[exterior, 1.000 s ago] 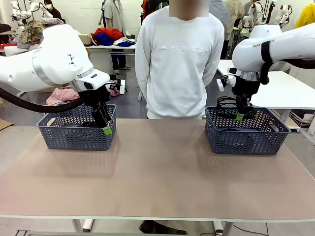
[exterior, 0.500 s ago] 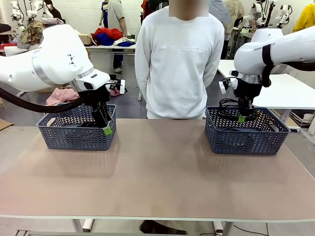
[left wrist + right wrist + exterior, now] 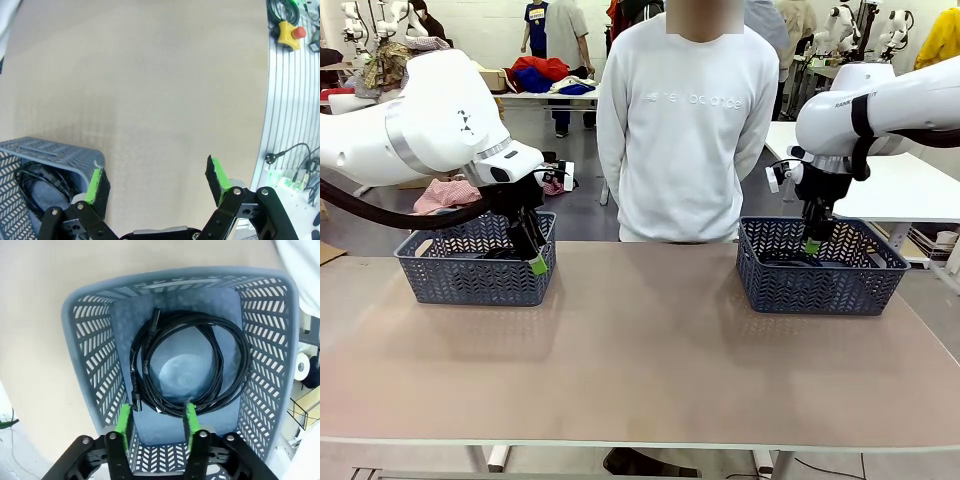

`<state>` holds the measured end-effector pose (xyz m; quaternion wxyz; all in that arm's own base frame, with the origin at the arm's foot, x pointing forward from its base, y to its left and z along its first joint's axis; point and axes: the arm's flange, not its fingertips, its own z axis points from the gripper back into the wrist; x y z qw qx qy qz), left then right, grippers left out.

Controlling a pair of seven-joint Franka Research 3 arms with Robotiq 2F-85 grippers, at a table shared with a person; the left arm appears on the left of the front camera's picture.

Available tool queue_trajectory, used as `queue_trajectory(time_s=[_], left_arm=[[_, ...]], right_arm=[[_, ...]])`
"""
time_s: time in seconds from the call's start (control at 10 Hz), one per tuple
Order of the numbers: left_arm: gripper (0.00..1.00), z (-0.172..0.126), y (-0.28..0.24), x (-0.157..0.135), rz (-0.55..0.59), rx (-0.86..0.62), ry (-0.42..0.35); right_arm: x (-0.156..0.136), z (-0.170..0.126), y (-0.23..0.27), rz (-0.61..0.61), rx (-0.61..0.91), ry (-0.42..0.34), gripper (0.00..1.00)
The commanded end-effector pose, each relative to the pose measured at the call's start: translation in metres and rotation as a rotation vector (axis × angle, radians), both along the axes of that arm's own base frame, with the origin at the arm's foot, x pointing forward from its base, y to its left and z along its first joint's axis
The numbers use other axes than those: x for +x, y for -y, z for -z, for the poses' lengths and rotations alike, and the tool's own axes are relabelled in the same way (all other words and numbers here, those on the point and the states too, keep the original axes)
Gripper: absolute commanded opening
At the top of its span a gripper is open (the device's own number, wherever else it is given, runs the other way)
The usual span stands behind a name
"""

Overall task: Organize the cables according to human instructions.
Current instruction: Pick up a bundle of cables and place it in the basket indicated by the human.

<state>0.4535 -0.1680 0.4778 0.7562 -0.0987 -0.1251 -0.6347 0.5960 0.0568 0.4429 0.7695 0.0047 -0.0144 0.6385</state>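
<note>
the cables are seen coiled flat on the floor of the right basket, below and beyond the right gripper. its green fingers are parted, with nothing between them and clear of the cord. the step in hand is judged to be a release of a coil into this basket; a straight lift clear of the rim is called for next, then the person's instruction is to be awaited. the left gripper is held wide apart and empty at the corner of the left basket, where another cord lies beside one finger.
</note>
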Motion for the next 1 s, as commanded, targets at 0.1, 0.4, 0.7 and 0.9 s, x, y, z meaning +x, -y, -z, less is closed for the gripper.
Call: queue_trajectory(time_s=[0.1, 0.4, 0.7, 0.9], left_arm=[[1.00, -0.0006, -0.0019, -0.0001, -0.003, 0.000, 0.007], [1.00, -0.0006, -0.0019, -0.0001, -0.003, 0.000, 0.007], [1.00, -0.0006, -0.0019, -0.0001, -0.003, 0.000, 0.007], [1.00, -0.0006, -0.0019, -0.0001, -0.003, 0.000, 0.007]], right_arm=[[0.0015, -0.0080, 0.0001, 0.037, 0.036, 0.018, 0.86], [-0.0006, -0.0055, 0.0043, 0.040, 0.034, 0.009, 1.00], [0.0016, -0.0047, 0.0017, 0.087, 0.037, 0.043, 1.00], [0.0021, -0.0058, 0.0022, 0.026, 0.017, 0.010, 1.00]])
